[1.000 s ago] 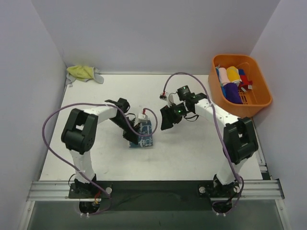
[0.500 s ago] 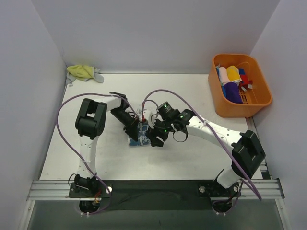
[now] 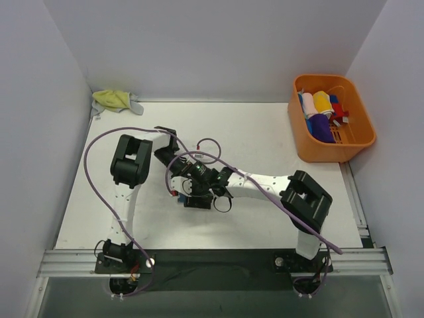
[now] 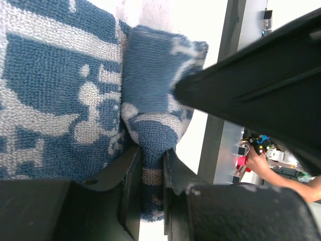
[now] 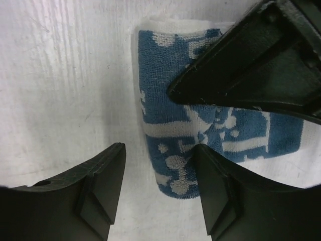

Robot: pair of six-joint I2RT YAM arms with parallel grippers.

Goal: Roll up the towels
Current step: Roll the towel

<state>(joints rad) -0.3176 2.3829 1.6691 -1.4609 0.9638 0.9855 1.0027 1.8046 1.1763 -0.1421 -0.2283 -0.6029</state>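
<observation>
Left pincer (image 4: 152,168) nips blue-and-white towel (image 4: 45,90); right pincer (image 5: 159,153) splayed above

Left arm (image 3: 127,169) is folded up sharp at the elbow, its pincer (image 4: 152,156) nipped tight on a fold of the blue-and-white towel (image 4: 155,85). Right arm (image 3: 265,186) is stretched low across toward it. The right pincer (image 5: 159,150) points down, fingers spread apart, just beside the left pincer.

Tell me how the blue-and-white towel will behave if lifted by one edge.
Probably floppy: the blue-and-white towel bunches into a soft fold where the left gripper pinches it. Its looped pile looks grippy, so slipping seems unlikely. Pushed, it would likely wrinkle rather than slide flat.
</observation>
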